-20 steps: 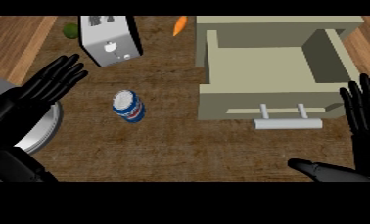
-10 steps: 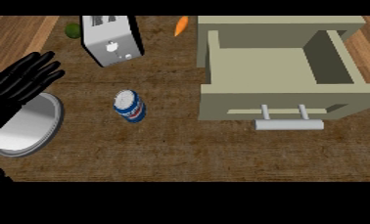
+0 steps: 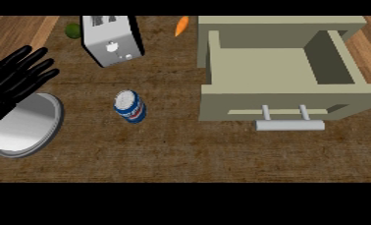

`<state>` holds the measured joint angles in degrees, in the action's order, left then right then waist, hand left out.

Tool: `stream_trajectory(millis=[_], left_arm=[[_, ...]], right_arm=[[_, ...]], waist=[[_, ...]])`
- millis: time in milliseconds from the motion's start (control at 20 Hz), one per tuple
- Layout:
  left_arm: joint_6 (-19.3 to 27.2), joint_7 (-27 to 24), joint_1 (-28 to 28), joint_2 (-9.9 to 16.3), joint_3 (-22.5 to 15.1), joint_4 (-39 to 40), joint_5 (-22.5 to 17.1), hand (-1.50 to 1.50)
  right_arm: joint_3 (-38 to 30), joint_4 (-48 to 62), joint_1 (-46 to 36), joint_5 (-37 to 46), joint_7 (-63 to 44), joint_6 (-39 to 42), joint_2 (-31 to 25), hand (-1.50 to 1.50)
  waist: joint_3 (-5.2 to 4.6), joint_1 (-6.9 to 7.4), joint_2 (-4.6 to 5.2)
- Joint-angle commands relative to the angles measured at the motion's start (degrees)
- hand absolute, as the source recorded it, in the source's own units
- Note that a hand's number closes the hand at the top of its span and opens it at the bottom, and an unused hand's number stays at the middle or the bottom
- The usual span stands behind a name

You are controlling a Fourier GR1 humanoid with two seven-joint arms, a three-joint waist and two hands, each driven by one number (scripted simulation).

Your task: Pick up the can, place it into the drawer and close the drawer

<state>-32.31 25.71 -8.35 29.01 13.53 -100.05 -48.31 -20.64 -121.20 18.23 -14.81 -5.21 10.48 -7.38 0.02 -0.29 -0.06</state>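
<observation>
can (image 3: pixel 130 106) was seen upright on worktop (image 3: pixel 181 155), left of open drawer (image 3: pixel 279 69), untouched | left robot hand (image 3: pixel 25 71) was held open, far left of can, above plate (image 3: pixel 29 126)

This is a kitchen: a wooden counter (image 3: pixel 217 155) carries a silver toaster (image 3: pixel 110 41) and a round metal plate (image 3: pixel 27 125). A carrot (image 3: pixel 181 25) and a lime (image 3: pixel 72 30) lie by the far edge, beside an open beige drawer (image 3: pixel 279 79).

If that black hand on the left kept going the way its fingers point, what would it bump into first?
Probably the toaster: the left hand points its fingers up and slightly right, toward it. Height is unclear, so it might pass beside it, near the lime.
</observation>
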Motion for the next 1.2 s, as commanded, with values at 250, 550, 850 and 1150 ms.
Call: stream_trajectory(millis=[250, 550, 850, 1150], left_arm=[[2.21, 3.4, -4.21, -4.08, -2.87, 6.64, -0.33, -1.5], [5.02, 3.76, -4.6, -7.9, -5.59, 4.63, 3.86, -1.5], [5.42, 0.75, -3.19, -11.37, -7.37, 6.0, 11.02, -1.5], [1.92, -7.4, -6.68, -13.79, -7.71, 18.55, 18.66, -1.5]], right_arm=[[-4.65, -0.08, 3.44, -3.63, 1.64, 5.55, 0.18, -1.5], [-7.0, 1.25, 6.03, -4.33, 4.8, 9.12, 3.23, -1.5], [-12.7, 2.03, 6.59, -9.35, 3.0, 13.63, 0.41, -1.5], [-15.0, -0.52, 6.42, -11.53, 0.07, 14.85, 0.16, -1.5]], waist=[[-0.01, -0.28, 0.06], [0.0, -0.15, 0.01], [-0.01, -0.06, -0.02], [-0.03, -0.3, 0.04]])
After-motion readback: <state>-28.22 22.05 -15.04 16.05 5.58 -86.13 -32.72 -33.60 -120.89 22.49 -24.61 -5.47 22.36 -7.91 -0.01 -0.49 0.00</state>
